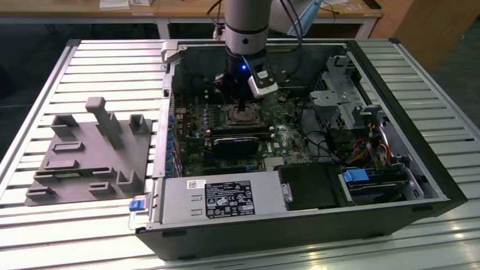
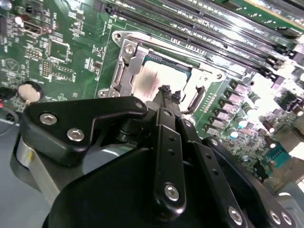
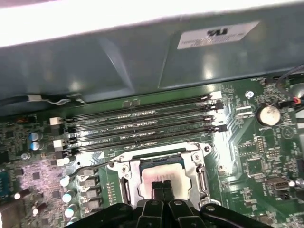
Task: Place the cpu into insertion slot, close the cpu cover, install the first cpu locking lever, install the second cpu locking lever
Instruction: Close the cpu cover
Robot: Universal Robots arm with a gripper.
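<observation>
close to me, a silver table made of long slats holds a big black computer case that lies open. a grey power box sits at the case's near edge. on the exterior view's left, a grey block with pegs rests on the slats, apart from the case. deeper in is the green board. the arm comes straight down there. its claw is clenched, with both tips pressed together and nothing between them. the tips are right at the shiny top of the cpu, but i cannot tell if they touch it. the cpu lies flat in the insertion slot, and the cpu cover lies around it like a frame. long black memory slots run just beside it, and the case wall rises close behind them. there is open air above, and the case walls box in the sides. far back stand wooden desks.
</observation>
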